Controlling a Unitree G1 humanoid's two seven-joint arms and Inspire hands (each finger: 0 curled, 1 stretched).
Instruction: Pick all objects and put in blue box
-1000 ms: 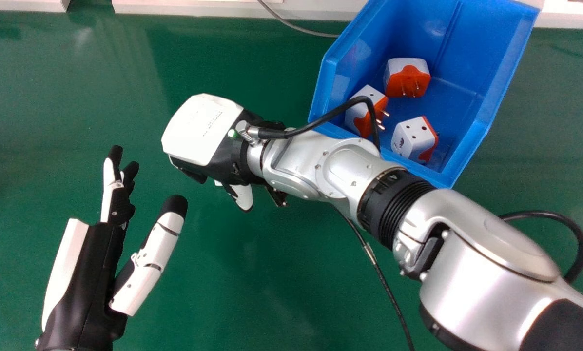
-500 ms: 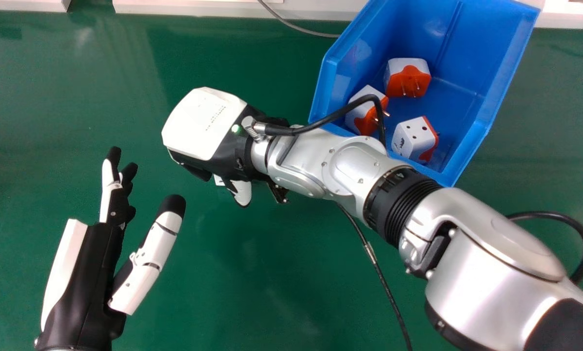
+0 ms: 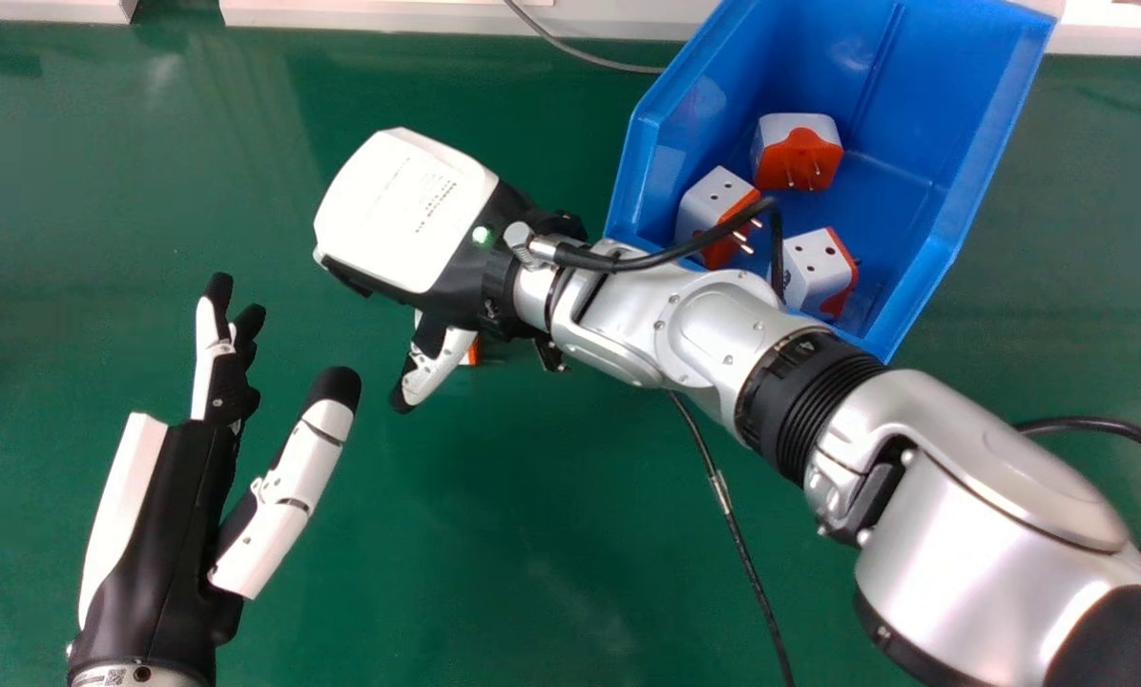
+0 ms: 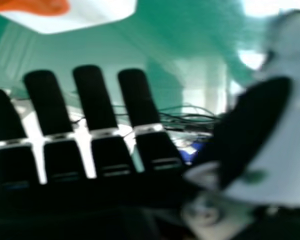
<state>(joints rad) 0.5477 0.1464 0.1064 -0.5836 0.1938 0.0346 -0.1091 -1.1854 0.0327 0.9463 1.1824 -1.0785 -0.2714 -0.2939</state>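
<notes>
In the head view, my right hand (image 3: 404, 215) hangs palm down over the middle of the table, left of the blue box (image 3: 995, 124). A white and orange plug adapter (image 3: 471, 351) peeks out under its thumb side, mostly hidden by the hand. In the right hand view that adapter (image 4: 97, 12) shows at the top edge, close to the camera. My open left hand (image 3: 165, 534) is at the lower left. Inside the box lie three adapters: one at the back (image 3: 798, 153), one at the left (image 3: 718, 215), one nearer the front (image 3: 819, 272).
My silver right forearm crosses in front of the box's near edge, with a black cable (image 3: 666, 256) looping over it. Another thin cable (image 3: 737, 534) hangs below the forearm. A grey cable (image 3: 580, 52) runs behind, at the green table's (image 3: 532, 515) far edge.
My right hand has shifted up and slightly right in the head view, its thumb swinging outward, and the adapter's orange side has come into sight. My left hand has barely moved.
</notes>
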